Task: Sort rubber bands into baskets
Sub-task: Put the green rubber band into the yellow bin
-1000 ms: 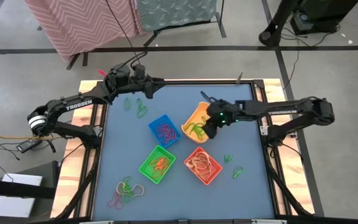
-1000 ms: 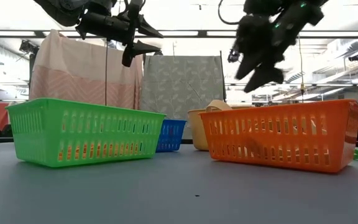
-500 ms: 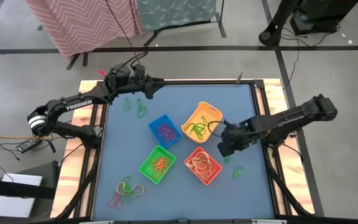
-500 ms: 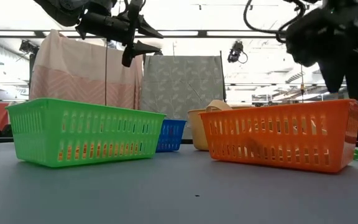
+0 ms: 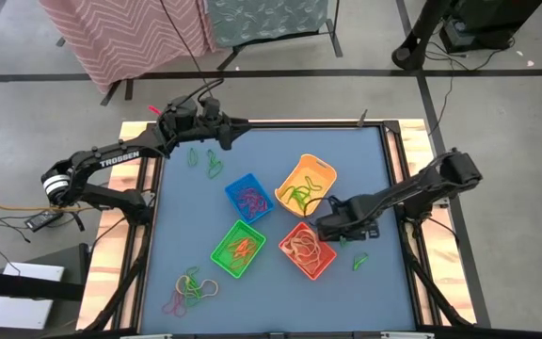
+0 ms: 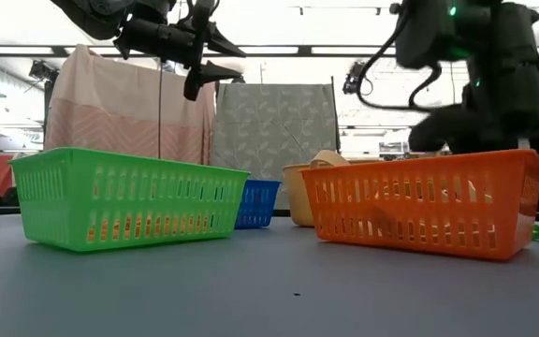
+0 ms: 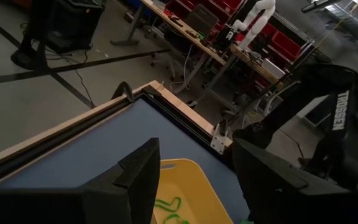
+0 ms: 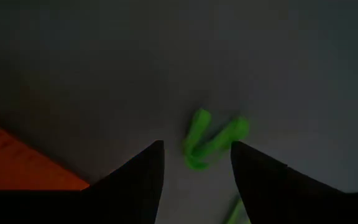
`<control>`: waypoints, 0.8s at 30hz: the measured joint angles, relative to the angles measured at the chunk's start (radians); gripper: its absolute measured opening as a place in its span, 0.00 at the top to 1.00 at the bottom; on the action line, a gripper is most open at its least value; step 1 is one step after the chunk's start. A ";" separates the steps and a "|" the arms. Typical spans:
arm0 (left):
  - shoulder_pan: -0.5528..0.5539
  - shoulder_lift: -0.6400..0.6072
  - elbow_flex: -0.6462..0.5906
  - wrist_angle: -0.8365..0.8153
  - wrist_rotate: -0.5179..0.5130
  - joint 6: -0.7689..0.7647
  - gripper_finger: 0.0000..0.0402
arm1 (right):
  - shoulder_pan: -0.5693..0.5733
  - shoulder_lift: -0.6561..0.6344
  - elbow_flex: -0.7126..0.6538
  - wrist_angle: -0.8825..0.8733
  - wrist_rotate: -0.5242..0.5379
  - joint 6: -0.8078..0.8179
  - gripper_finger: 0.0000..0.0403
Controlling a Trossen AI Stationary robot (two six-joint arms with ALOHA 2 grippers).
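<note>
A green rubber band (image 8: 211, 138) lay on the blue table (image 5: 186, 217), just beside the orange basket (image 5: 307, 250) at about its three o'clock. The right gripper (image 8: 196, 163) was lowered over it, its fingers apart and empty, the band seen between them. A miss was judged likely if the fingers closed before reaching the mat; the thin band could also be nudged aside. The band between the fingers was shown most clearly by the right wrist view; in the low view it was partly hidden behind the basket. The left gripper (image 7: 194, 180) was held open, empty, near the table's eleven o'clock corner, waiting.
</note>
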 joint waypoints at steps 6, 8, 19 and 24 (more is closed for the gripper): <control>0.000 0.000 0.000 -0.003 0.034 0.000 0.49 | 0.000 0.088 0.003 0.015 -0.049 0.000 0.51; 0.000 0.000 0.000 -0.004 0.034 0.000 0.49 | -0.001 0.098 0.005 0.017 -0.055 0.000 0.51; 0.000 0.000 0.000 -0.003 0.031 0.026 0.49 | -0.011 0.059 -0.002 0.013 -0.010 -0.132 0.94; 0.000 0.000 0.000 -0.003 0.031 0.026 0.49 | -0.026 -0.030 0.015 -0.031 0.030 -0.264 0.97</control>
